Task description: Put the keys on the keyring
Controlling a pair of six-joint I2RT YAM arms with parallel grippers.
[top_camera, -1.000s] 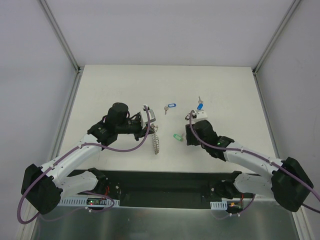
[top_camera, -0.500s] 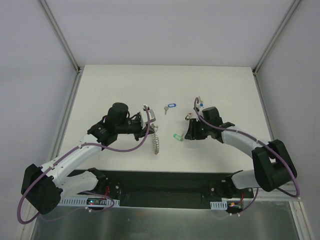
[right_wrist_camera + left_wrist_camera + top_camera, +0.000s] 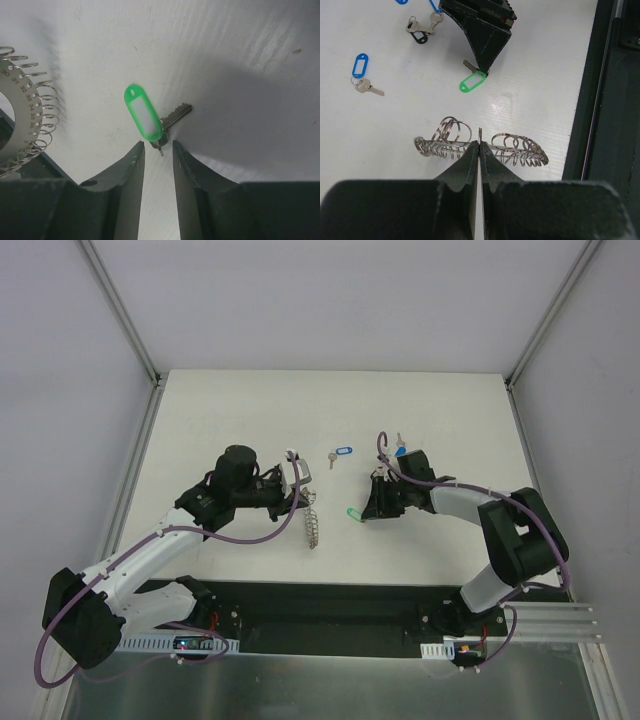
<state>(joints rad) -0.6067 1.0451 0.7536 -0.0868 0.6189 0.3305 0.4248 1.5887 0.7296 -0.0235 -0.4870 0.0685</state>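
My left gripper (image 3: 300, 483) is shut on the keyring (image 3: 312, 521), a grey metal ring with a fringe of small rings, held edge-on above the table. In the left wrist view the pinched ring (image 3: 520, 150) spreads to both sides of the gripper (image 3: 480, 144). The green-tagged key (image 3: 353, 513) lies flat on the table. My right gripper (image 3: 368, 506) is open right at it. In the right wrist view the gripper (image 3: 157, 148) has its tips on either side of the small ring of the green-tagged key (image 3: 144, 116), without gripping it. The keyring (image 3: 22, 125) shows at the left.
A blue-tagged key (image 3: 341, 453) lies at the table's middle, and it also shows in the left wrist view (image 3: 360, 66). More keys (image 3: 399, 448) lie behind my right gripper, one with a dark tag (image 3: 419, 36). The black base rail (image 3: 320, 615) runs along the near edge.
My right gripper has moved left and down to the green-tagged key, with the arm's elbow swinging up and back. My left gripper and the keyring have not moved.
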